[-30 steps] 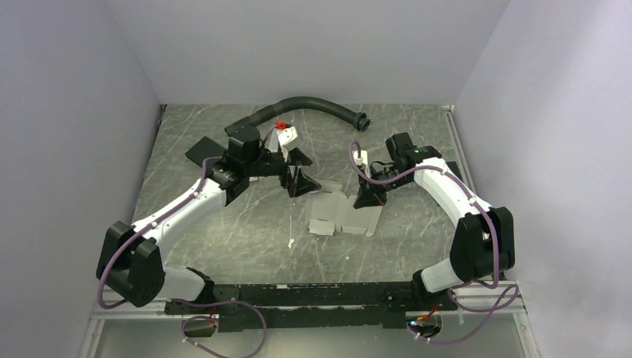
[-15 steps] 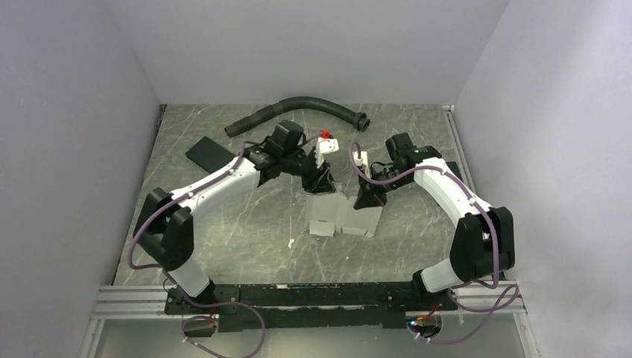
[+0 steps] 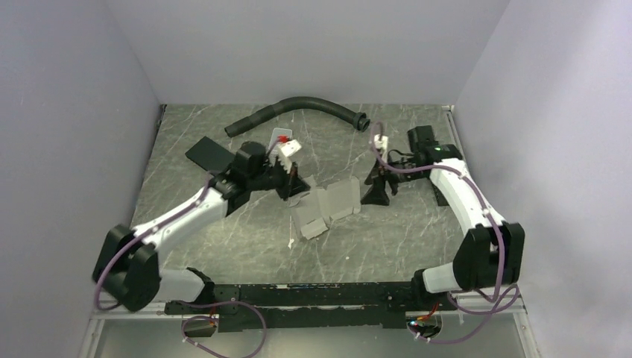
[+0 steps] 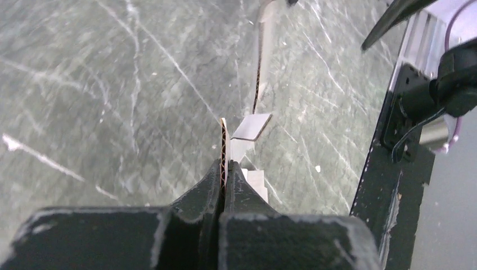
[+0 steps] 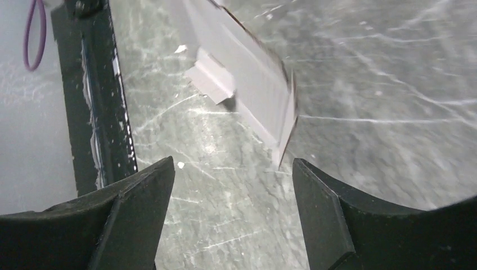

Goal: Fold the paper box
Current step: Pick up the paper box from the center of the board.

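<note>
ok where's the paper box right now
In the top view the paper box is held up mid-table between the two arms, its left edge pinched in the left gripper, with the open right gripper just off its right end.

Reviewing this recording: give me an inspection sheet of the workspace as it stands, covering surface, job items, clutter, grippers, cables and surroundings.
Surface: grey veined table, with a small white scrap lying on it.
Job's things: paper box, an unfolded creased sheet at mid-table, raised off the surface.
Clutter: black hose along the far edge; black pad at far left.
Grippers: left gripper shut on the paper box's edge; right gripper open, with the box just ahead of it and not between its fingers.
Cables: purple cable runs along each arm; none seen on the box.
Surroundings: plain pale walls; nothing else seen.
</note>
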Motion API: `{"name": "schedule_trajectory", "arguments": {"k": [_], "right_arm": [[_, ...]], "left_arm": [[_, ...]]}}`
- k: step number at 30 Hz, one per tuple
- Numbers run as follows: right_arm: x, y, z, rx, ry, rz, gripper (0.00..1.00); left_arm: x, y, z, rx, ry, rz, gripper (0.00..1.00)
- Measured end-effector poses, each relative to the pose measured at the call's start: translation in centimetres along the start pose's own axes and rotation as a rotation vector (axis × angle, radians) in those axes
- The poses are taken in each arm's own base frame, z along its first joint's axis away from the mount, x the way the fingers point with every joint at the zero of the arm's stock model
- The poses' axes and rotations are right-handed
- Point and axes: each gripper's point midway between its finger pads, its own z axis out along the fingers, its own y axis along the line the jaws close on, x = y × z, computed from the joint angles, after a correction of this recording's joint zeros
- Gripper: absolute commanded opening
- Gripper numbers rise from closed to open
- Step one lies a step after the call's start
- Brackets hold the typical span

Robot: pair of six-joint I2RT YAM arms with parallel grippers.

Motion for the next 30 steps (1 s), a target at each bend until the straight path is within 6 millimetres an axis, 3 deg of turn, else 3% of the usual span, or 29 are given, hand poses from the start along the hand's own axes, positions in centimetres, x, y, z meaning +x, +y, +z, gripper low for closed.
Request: {"name": "schedule_trajectory", "arguments": {"k": [4,7,12,15,17,21,26,30], "right_arm": [[-2.3,-0.7,-3.5,0.109,-0.138,0.018,0.86],[-3.3,-0.3,-4.2,0.131,-0.226,0.026,0.86],[-2.2,-0.3,-1.9,0.063,-0.342,0.185,0.86],[-0.5,-0.4,0.0,0.034,-0.378,0.322,0.86],[-0.5,-0.2,0.9,0.023,-0.4,0.37,0.86],[-2.4,0.0,1.5,0.008,-0.463,0.382,0.86],[-4.4,0.2,1.6,0.0,-0.529,0.415,0.86],[-4.7,-0.5,1.8,0.045,-0.543,0.449,0.86]], "left_arm": [[0.2,-0.2,-3.1,-0.11,-0.159,-0.112,0.0],[-1.0,-0.8,-5.5,-0.162,-0.339,-0.162,0.0],[-4.3,-1.2,-8.3,-0.195,-0.57,-0.206,0.0],[-6.3,-1.2,-9.2,-0.202,-0.664,-0.222,0.0],[-7.3,-1.2,-9.6,-0.204,-0.711,-0.232,0.0],[-8.5,-1.4,-9.2,-0.2,-0.763,-0.245,0.0],[-8.4,-1.8,-6.7,-0.211,-0.75,-0.271,0.0],[-8.4,-1.7,-5.7,-0.246,-0.751,-0.279,0.0]]}}
